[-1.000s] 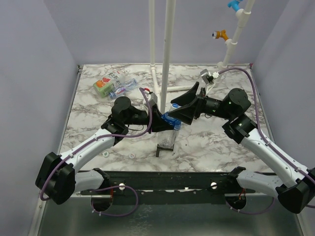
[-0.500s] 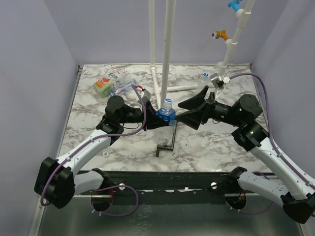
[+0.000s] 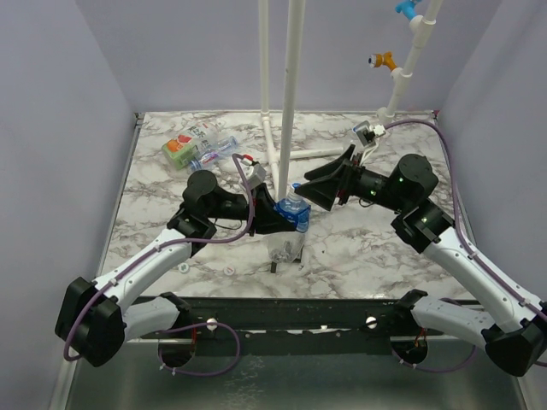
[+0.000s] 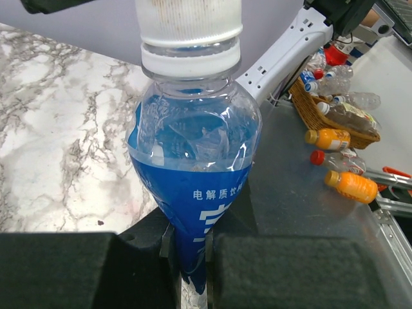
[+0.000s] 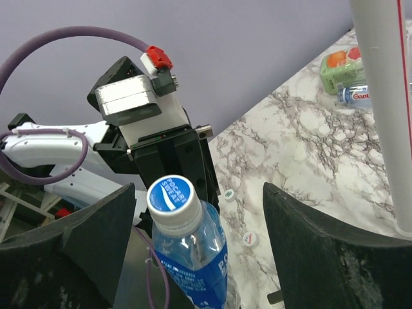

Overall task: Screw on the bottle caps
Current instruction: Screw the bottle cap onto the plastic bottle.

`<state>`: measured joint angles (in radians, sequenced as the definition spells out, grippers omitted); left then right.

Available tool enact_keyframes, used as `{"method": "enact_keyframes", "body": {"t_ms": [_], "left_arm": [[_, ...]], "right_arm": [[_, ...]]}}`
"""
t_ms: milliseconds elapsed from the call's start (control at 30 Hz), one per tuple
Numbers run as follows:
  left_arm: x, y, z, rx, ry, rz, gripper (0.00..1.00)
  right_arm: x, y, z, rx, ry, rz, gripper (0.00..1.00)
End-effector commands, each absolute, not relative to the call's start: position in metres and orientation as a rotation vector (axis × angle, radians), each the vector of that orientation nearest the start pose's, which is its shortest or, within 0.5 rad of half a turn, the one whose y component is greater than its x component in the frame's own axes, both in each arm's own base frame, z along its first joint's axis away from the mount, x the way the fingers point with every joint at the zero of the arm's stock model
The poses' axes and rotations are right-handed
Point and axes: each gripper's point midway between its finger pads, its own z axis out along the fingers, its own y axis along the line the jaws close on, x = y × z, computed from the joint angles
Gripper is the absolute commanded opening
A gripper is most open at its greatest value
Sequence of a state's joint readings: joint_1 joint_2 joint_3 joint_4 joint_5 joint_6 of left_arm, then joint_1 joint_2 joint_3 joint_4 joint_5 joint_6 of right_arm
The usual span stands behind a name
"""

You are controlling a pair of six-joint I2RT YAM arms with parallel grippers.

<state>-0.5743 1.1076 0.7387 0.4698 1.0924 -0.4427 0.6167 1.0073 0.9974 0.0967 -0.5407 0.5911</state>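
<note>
A clear bottle with a blue label (image 3: 293, 215) is held up over the table's middle. My left gripper (image 3: 278, 213) is shut on its labelled body, which is squeezed flat between the fingers in the left wrist view (image 4: 190, 257). The bottle (image 4: 193, 161) has a white cap (image 4: 188, 26) on its neck. The cap's top is blue (image 5: 170, 196). My right gripper (image 3: 313, 193) is open and empty, just right of the cap. In the right wrist view its jaws stand wide on either side of the bottle (image 5: 193, 264). Two loose caps (image 5: 230, 194) (image 5: 250, 239) lie on the marble.
Two more bottles lie at the back left, one with a green and orange label (image 3: 179, 150), one clear (image 3: 215, 150). Tall white pipes (image 3: 291, 94) rise right behind the held bottle. A black T-shaped tool (image 3: 286, 260) lies in front of it. Loose caps (image 3: 184, 267) (image 3: 229, 272) lie near the front edge.
My right gripper, which was open beside the cap a second ago, pulled back to the right, then came back close to the cap. The left gripper kept hold of the bottle.
</note>
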Motion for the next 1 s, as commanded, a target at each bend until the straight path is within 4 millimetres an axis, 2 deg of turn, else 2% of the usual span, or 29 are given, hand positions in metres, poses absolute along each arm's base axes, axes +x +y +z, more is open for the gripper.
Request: {"method": "enact_keyframes", "body": {"t_ms": [0,100,200,400,833,967], "left_arm": [[0.15,-0.306,0.296,1.133,1.365,-1.597,0.0],[0.151,-0.309,0.296,1.136,1.368,-1.601,0.0],[0.154,-0.311,0.293,1.131,1.378,-1.599,0.0],[0.156,-0.312,0.292,1.124,1.385,-1.596,0.0],[0.157,-0.312,0.292,1.118,1.385,-1.588,0.0],[0.157,-0.312,0.292,1.119,1.383,-1.589,0.0]], "right_arm": [[0.206,0.294,0.394,-0.58,1.512,1.389,0.81],[0.204,0.296,0.389,-0.593,1.527,1.401,0.77],[0.204,0.295,0.387,-0.595,1.531,1.403,0.68],[0.203,0.295,0.384,-0.6,1.541,1.399,0.61],[0.205,0.296,0.369,-0.601,1.595,1.389,0.6],[0.206,0.296,0.366,-0.592,1.604,1.385,0.54]]}}
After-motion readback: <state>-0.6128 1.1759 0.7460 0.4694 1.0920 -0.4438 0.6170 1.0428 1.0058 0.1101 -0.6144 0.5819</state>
